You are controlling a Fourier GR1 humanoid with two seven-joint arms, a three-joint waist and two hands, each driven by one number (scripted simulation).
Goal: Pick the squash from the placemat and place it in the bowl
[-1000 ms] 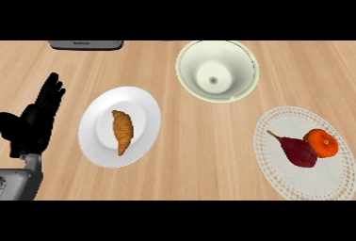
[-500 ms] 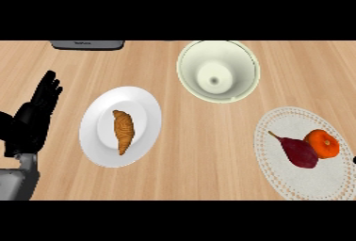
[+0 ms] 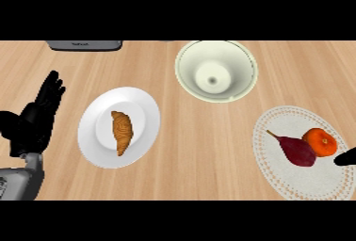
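Nothing of the task was done: the squash, orange and round, lay on the placemat at the right of the frame, touching a dark red vegetable, and the bowl at upper centre held nothing. At the right edge only a dark tip of the right hand showed, near the squash; whether open or closed could not be told. The left hand rested open at the left edge, fingers up, holding nothing.

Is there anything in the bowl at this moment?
No, the bowl shows only its bare pale inside, while the orange squash lies on the placemat beside a dark red vegetable.
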